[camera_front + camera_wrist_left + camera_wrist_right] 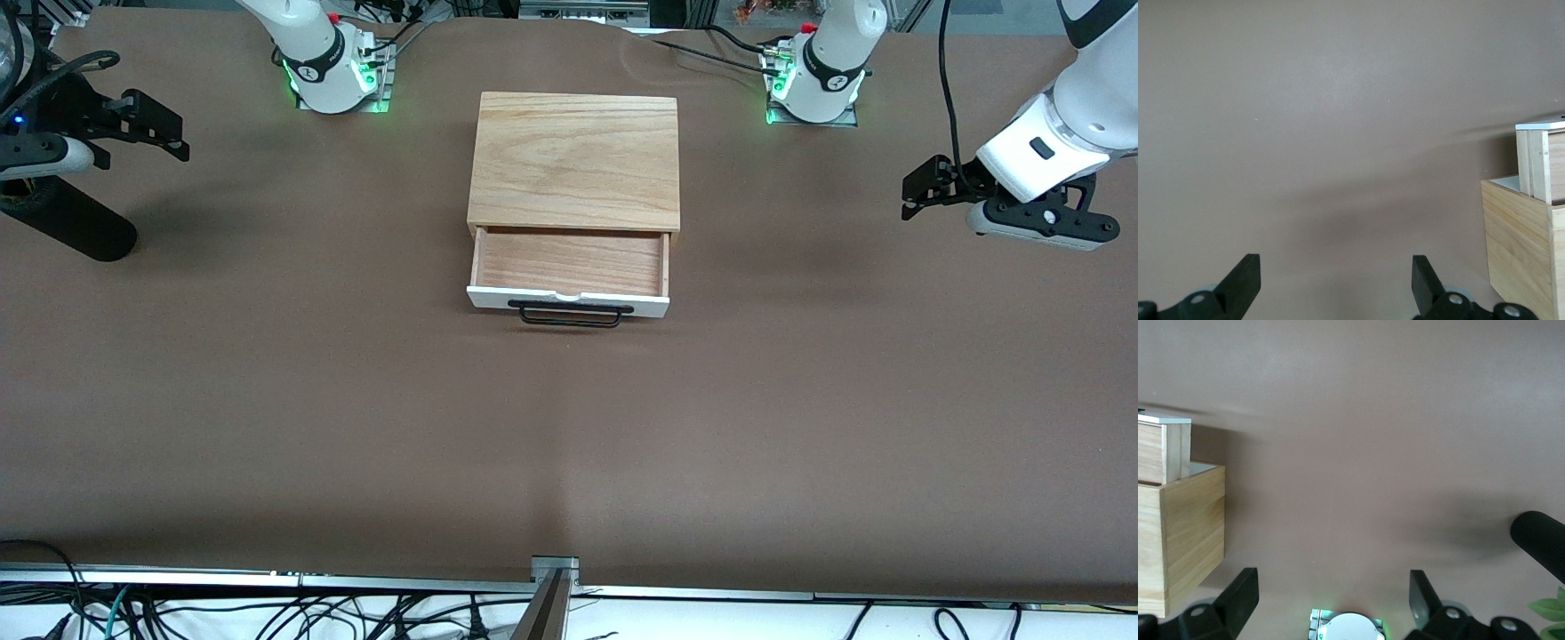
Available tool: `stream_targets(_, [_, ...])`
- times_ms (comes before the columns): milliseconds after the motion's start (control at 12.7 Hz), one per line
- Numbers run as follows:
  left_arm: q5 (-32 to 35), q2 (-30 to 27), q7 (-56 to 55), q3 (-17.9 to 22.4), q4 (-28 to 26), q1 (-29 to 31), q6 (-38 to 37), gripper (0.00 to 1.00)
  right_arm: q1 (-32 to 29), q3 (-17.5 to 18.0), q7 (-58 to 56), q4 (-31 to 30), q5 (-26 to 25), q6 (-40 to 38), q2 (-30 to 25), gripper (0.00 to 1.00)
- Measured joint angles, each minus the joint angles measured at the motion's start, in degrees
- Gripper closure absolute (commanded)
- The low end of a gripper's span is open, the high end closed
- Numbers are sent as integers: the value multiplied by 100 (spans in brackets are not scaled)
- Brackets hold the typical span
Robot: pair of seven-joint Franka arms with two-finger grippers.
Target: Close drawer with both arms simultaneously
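Note:
The drawer [569,263] is pulled out of the light oak box [573,160] at the table's middle. Its white front panel [569,300] and black wire handle [569,316] face the front camera. My left gripper [916,191] is open and empty, up in the air over the left arm's end of the table, well apart from the box. My right gripper [178,133] is open and empty over the right arm's end. The left wrist view shows its open gripper [1336,270], the drawer's side [1538,160] and the box [1518,233]. The right wrist view shows its open gripper [1331,587], the drawer [1165,450] and the box [1185,533].
A black cylinder [71,227] stands on the table by the right arm, also in the right wrist view [1541,543]. The arm bases [333,67] [818,80] stand beside the box's back. A metal rail [556,578] and cables run along the table's front edge.

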Motion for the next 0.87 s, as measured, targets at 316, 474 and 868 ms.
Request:
stream_targets(316, [0,-1,0,-4,0,0,0,0,0,0,0,0,28,-2,0,0])
stream_targets(474, [0,-1,0,-9,0,0,0,0,-1,-1,1,-6,170,-5,12,0])
stream_targets(868, [0,206,3,-47,3,-11,0,0,12,41,2,-8,1188,624,723,0])
